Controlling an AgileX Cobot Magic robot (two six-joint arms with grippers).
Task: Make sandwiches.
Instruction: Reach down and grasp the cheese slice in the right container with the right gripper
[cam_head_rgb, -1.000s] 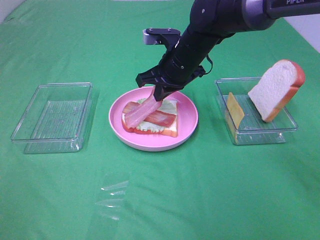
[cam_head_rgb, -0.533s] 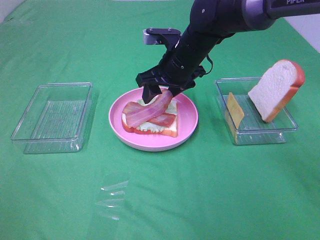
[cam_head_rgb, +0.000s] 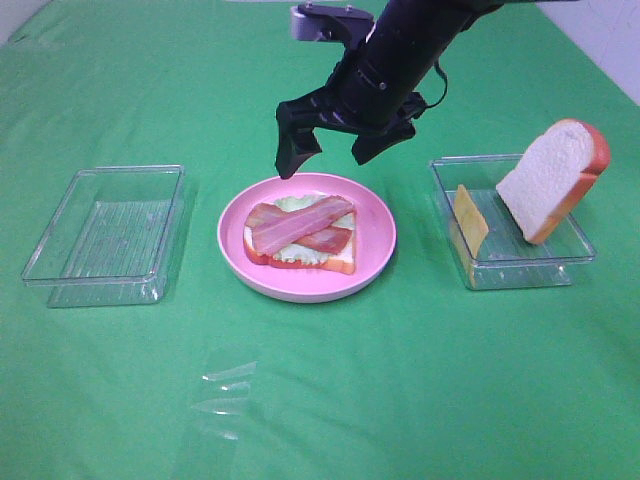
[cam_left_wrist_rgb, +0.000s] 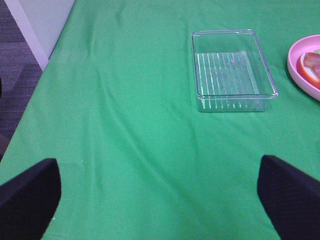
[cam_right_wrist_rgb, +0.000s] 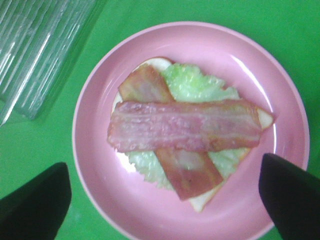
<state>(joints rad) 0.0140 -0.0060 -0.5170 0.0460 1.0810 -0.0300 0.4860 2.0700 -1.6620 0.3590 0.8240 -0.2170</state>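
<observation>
Right gripper (cam_head_rgb: 325, 158) hangs above the pink plate (cam_head_rgb: 375, 252), my fingers spread wide, holding nothing. Below it the half-built sandwich (cam_head_rgb: 300, 240) lies on the plate: bread, lettuce (cam_right_wrist_rgb: 200, 85), two bacon strips (cam_right_wrist_rgb: 185, 126) crossed on top. Left gripper (cam_left_wrist_rgb: 160, 205) is also spread and empty over green cloth (cam_left_wrist_rgb: 125, 125); the second bread slice (cam_head_rgb: 552, 180) leans in the right tray (cam_head_rgb: 520, 272) beside the cheese slice (cam_head_rgb: 470, 222).

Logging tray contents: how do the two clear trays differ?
The left tray holds nothing; the right tray holds a cheese slice and a tilted bread slice. The left tray lies left of the pink plate, the right tray right of it. Both are clear and rectangular.
</observation>
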